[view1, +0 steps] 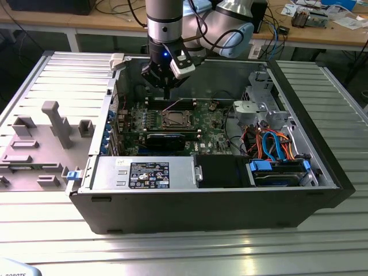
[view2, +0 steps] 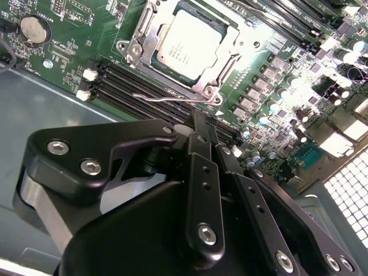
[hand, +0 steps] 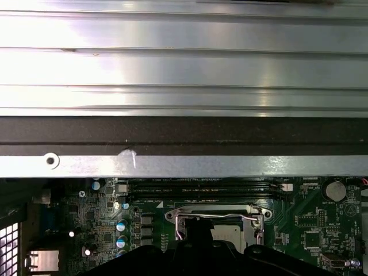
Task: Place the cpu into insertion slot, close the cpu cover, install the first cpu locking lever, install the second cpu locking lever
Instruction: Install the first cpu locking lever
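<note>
The cpu (view2: 187,46) lies flat in the insertion slot (view2: 148,56) on the green board, its silver-grey top facing up. Its edges are framed by the cpu cover (view2: 140,34), which lies down around it. A thin wire locking lever (view2: 167,99) runs along the socket's side nearest the fingers. My gripper (view2: 198,119) hangs a little above the board beside that lever, shut and holding nothing. In the exterior view the gripper (view1: 167,95) points down just behind the insertion slot (view1: 175,119). The first wrist view shows the gripper (hand: 198,228) in front of the slot's wire levers (hand: 215,216).
The open computer case (view1: 322,172) stands on a ribbed metal table (view1: 184,253). Long black memory slots (view2: 144,86) run between the socket and my fingers. A drive cage (view1: 259,106) with orange and blue cables stands at the exterior view's right, and a grey fixture plate (view1: 40,144) lies at its left.
</note>
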### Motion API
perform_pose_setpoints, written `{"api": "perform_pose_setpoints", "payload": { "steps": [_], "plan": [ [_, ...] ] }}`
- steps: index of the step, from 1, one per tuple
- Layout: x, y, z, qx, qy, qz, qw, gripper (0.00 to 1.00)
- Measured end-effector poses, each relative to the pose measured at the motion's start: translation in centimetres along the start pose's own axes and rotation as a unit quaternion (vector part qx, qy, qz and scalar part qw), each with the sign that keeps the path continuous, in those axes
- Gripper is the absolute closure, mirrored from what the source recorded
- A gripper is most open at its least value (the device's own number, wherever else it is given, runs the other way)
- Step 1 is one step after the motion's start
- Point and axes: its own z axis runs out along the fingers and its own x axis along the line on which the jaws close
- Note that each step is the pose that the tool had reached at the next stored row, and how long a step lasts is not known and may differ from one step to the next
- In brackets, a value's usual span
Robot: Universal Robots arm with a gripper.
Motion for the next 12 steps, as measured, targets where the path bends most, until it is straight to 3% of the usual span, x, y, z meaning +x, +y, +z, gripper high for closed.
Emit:
{"api": "perform_pose_setpoints", "payload": {
  "steps": [9, 10, 12],
  "plan": [
    [-0.03, 0.0, 0.01, 0.0, -0.0002, 0.0, 1.0, 0.89],
    [-0.12, 0.0, 0.06, -0.0007, -0.0004, 0.0, 1.0, 0.89],
    [-0.41, 0.0, 0.24, -0.0074, -0.0003, 0.0, 0.99997, 0.89]
  ]
}}
